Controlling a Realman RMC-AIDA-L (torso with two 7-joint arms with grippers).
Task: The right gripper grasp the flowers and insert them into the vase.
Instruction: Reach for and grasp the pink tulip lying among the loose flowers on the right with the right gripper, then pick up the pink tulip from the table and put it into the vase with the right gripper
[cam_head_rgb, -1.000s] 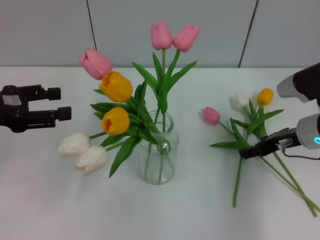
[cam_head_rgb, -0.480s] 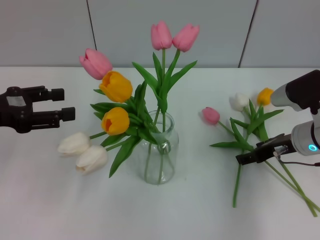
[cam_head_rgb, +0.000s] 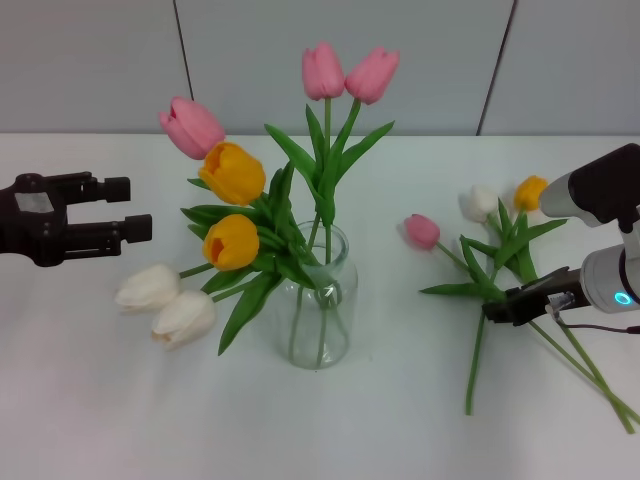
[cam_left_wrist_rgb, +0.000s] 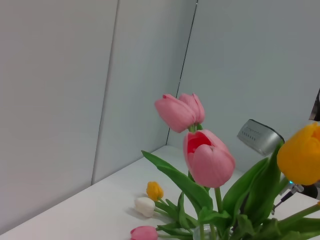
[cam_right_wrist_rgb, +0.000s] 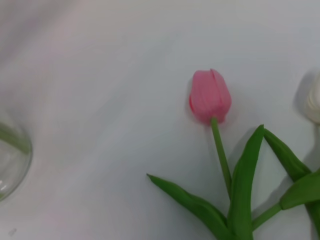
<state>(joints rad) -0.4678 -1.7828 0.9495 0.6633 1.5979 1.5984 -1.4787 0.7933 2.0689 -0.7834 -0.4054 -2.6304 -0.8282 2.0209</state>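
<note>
Head view: I see the black two-fingered right gripper (cam_head_rgb: 497, 308) low over the crossed thin green stems of the loose tulips (cam_head_rgb: 500, 262) lying on the white table (cam_head_rgb: 100, 400), well right of the clear glass vase (cam_head_rgb: 322, 300) already crowded with tulips; I cannot tell its finger gap, and the left gripper (cam_head_rgb: 128, 210) idles spread apart far left. Left wrist view shows vase blooms and the loose tulips behind them, with part of the right arm. Right wrist view shows the pink bud (cam_right_wrist_rgb: 210, 95); with stems tangled, I risk grabbing several or snagging leaves.

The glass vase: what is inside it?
The glass vase holds green stems of pink, orange and white tulips. Leaves cover the neck, so individual stems cannot be counted there.
</note>
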